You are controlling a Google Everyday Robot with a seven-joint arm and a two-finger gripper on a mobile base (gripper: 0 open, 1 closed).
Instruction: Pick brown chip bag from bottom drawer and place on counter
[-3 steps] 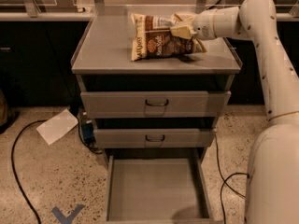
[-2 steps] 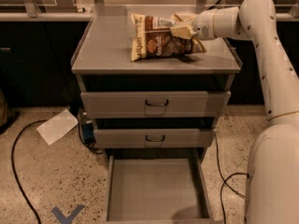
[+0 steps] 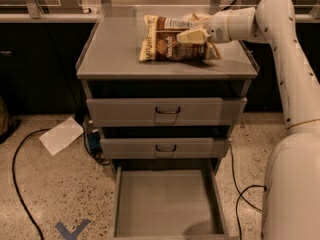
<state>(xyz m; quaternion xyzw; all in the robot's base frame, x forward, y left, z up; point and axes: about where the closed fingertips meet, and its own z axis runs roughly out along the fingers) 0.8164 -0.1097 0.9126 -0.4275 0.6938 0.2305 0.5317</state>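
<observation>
Camera view shows the hand [image 3: 196,28] at the right end of the brown chip bag [image 3: 165,46], which lies on the counter [image 3: 110,54], near the middle; its grip is open. The hand has opened since a second ago. The crinkly bag rests on smooth grey metal, and the shallow bottom drawer [image 3: 165,204] stands open nearer.
</observation>
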